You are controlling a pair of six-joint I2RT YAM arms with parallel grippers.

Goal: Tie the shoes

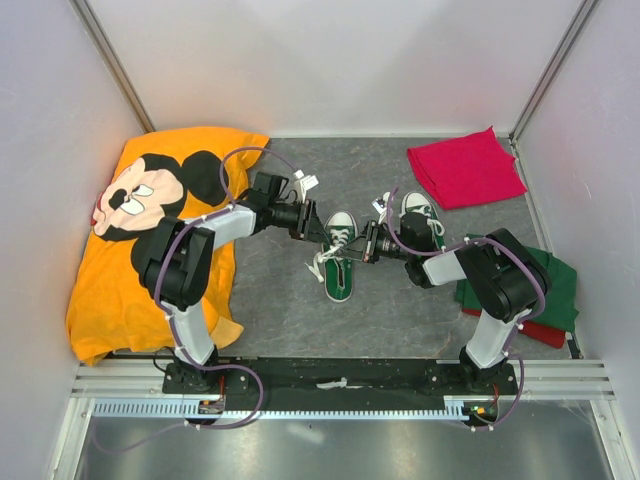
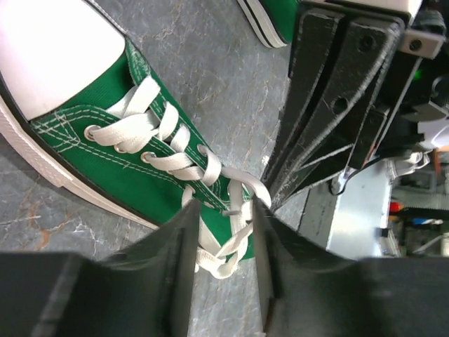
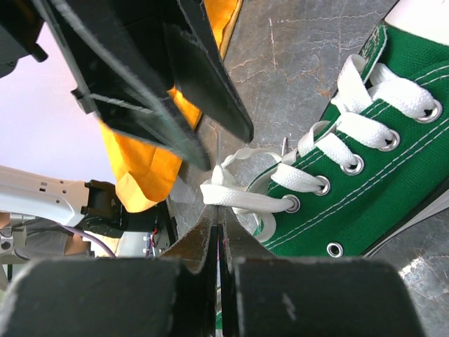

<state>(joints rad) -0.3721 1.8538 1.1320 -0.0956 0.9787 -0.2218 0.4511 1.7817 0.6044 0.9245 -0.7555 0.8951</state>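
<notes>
White lace [image 3: 242,199] at the near shoe [image 1: 338,282]'s throat is pinched in the right jaws, pressed together; the left jaws straddle it, spread. Pulling hard may drag that light shoe along the tabletop [image 1: 280,300]. Its mate [image 1: 418,205] sits beyond, rightward.

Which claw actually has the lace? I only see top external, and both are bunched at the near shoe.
Observer: The right claw is shut on the white lace.
Operator: Left one?
Observer: The left claw is open. The lace lies in the gap between its fingers, not pinched.
Operator: Which stretch is the right holding?
Observer: The stretch coming out of the last laced eyelet in the row, at the ankle end of the shoe.
</notes>
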